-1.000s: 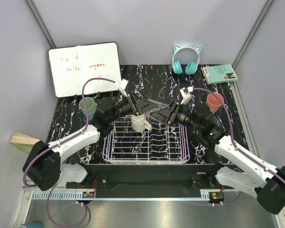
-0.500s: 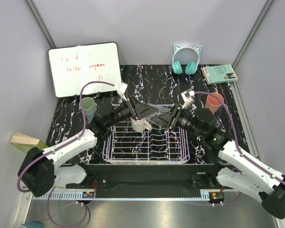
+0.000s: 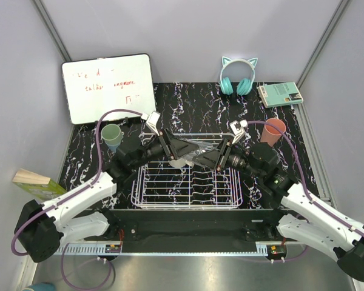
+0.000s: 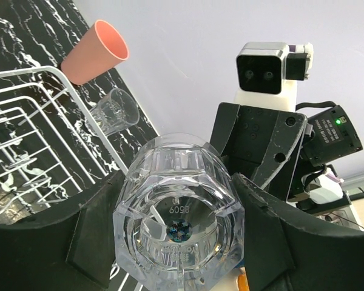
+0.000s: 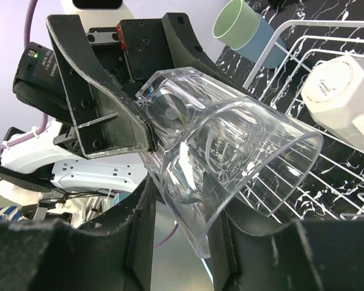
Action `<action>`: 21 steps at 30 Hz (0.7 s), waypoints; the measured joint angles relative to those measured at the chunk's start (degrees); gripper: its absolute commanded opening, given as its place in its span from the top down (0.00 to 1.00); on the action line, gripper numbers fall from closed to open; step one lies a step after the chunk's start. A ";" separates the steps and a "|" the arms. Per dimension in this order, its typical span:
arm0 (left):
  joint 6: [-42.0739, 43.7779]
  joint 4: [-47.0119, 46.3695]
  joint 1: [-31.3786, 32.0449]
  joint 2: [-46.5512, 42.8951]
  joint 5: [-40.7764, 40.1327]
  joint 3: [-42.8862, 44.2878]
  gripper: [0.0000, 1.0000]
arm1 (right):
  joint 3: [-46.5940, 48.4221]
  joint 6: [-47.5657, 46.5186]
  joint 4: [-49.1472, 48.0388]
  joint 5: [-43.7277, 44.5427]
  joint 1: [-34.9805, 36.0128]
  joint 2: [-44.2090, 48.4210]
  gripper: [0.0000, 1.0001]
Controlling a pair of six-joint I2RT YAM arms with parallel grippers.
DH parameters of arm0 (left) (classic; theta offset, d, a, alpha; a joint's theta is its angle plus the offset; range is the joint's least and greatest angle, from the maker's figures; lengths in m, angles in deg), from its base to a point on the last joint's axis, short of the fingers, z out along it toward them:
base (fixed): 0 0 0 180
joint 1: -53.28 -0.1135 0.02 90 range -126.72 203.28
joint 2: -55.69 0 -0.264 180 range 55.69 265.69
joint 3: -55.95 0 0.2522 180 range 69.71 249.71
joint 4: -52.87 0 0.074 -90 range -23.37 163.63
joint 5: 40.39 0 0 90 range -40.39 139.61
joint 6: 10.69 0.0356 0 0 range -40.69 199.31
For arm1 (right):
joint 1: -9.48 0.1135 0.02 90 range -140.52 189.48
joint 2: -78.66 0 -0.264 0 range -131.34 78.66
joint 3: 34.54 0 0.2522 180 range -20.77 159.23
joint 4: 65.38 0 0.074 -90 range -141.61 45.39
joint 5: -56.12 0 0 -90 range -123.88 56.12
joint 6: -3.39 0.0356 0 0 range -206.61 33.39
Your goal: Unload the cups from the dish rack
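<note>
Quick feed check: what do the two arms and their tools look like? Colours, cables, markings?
The arms match. The left arm and right arm have white shell links with bulky black joints and bases. A purple cable runs along each to a white boxy wrist camera. The left tool and right tool each have two broad matte-black fingers. A black wrist module carries a green light.

The clear glass (image 4: 179, 209) is showing "6098" on its base. The whiteboard (image 3: 109, 88), at ten o'clock in the top view, is carrying red handwriting; only "anymore" is reading clearly.
</note>
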 measured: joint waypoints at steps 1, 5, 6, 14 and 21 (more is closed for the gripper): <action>0.15 0.28 -0.04 -0.07 -0.15 0.00 1.00 | 0.00 0.00 0.09 0.07 0.00 -0.04 0.58; 0.90 0.87 -0.26 -0.24 -0.68 -0.26 1.00 | 0.00 0.00 0.68 1.16 -0.02 -0.15 0.56; 1.01 0.79 -0.48 -0.52 -0.92 -0.76 1.00 | 0.00 0.02 0.87 1.88 -0.04 -0.11 0.55; -0.74 -3.78 -0.94 -2.75 -1.07 -6.51 1.00 | -1.25 0.66 0.31 9.03 -1.99 1.46 0.53; -2.67 -7.58 -0.94 -1.64 -1.27 -7.48 1.00 | -1.99 1.92 -5.25 8.39 -2.40 -1.14 0.53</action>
